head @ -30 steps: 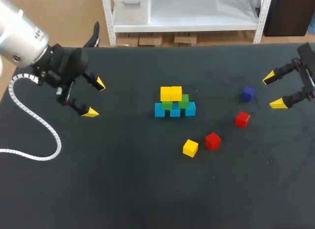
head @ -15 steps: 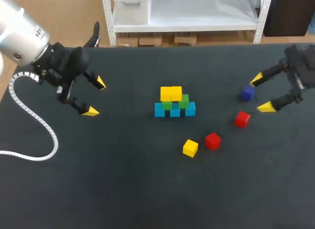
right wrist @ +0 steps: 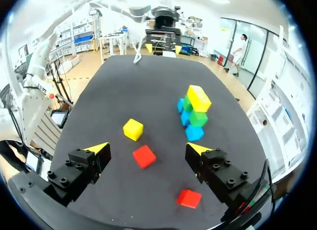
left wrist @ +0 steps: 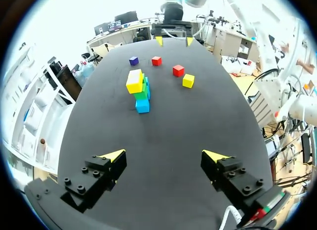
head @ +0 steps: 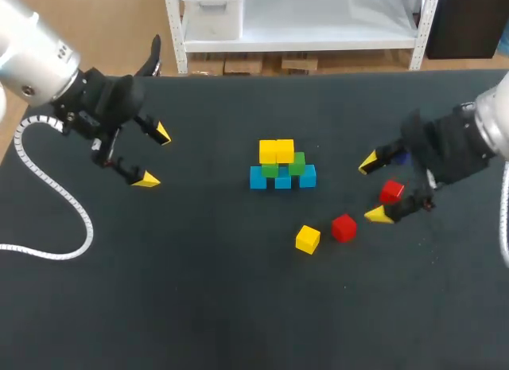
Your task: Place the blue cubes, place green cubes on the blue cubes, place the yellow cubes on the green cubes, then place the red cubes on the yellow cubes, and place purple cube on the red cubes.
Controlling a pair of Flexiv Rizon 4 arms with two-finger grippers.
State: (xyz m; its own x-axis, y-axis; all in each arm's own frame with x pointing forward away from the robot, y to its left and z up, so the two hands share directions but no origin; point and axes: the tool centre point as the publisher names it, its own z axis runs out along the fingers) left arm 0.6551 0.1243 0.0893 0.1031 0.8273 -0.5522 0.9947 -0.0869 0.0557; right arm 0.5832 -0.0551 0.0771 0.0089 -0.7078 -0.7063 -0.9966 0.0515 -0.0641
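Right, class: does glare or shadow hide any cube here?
No. Left wrist view: the table shows no glare, the purple cube is plainly lit. Head view: the right gripper, not shadow, covers most of it. Right wrist view: both red cubes evenly lit.

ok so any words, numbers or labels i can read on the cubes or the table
None can be read.
Stacked cubes, loose red cubes and loose yellow cube: plain faces, no print.
Purple cube: too small to tell.
Table: no markings.

Spread fingers (right wrist: 97,149), red cube (right wrist: 144,156) just ahead
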